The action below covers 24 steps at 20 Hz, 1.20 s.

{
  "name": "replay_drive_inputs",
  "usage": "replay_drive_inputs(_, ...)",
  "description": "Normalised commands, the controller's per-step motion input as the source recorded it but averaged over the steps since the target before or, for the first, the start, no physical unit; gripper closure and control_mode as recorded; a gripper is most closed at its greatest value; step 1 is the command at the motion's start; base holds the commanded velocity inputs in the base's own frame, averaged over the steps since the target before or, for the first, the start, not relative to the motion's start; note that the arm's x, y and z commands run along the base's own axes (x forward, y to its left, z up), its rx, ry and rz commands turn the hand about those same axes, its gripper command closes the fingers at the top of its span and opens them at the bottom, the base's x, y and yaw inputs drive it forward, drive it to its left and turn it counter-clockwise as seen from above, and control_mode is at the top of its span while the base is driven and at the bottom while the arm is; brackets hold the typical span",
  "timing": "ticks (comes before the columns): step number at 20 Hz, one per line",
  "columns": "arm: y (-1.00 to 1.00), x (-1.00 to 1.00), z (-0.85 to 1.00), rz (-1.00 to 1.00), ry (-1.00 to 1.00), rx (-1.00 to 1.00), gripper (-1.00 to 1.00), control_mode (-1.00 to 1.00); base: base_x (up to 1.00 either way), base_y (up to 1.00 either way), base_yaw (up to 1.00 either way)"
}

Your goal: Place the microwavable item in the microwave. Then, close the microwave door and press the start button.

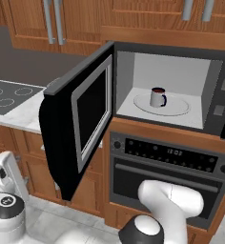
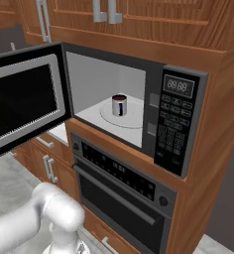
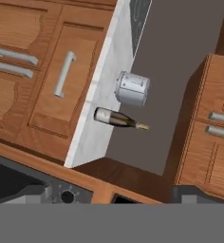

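The small white mug (image 1: 158, 97) with its dark blue handle stood upright on the round glass turntable (image 1: 180, 106) inside the boxy black microwave (image 2: 181, 119), whose door (image 1: 81, 121) hung wide open. The tool's (image 3: 111, 198) fingers stood apart, empty, facing a marble-topped bench (image 3: 97, 102) carrying a ribbed silver toaster (image 3: 132, 88) and a dark bottle (image 3: 118, 118)
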Motion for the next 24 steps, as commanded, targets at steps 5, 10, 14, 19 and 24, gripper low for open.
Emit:
replay_drive_inputs(5, -0.84, 0.10, -0.13, -0.01, 0.00, 0.00, -1.00, -1.00, 0.00, 0.00, 0.00)
replay_drive_inputs(10, -1.00, 0.00, -0.02, -0.08, 0.00, 0.02, -1.00, -1.00, 0.00, 0.00, 0.00)
replay_drive_inputs(14, -1.00, -0.07, 0.01, -0.11, -0.01, 0.04, -1.00, -1.00, 0.00, 0.00, 0.00)
replay_drive_inputs(19, -1.00, -0.56, 0.34, -0.13, -0.13, 0.03, -1.00, -1.00, 0.00, 0.00, 0.00)
replay_drive_inputs(24, -1.00, -0.62, 0.45, -0.15, -0.12, 0.03, -1.00, -1.00, 0.00, 0.00, 0.00)
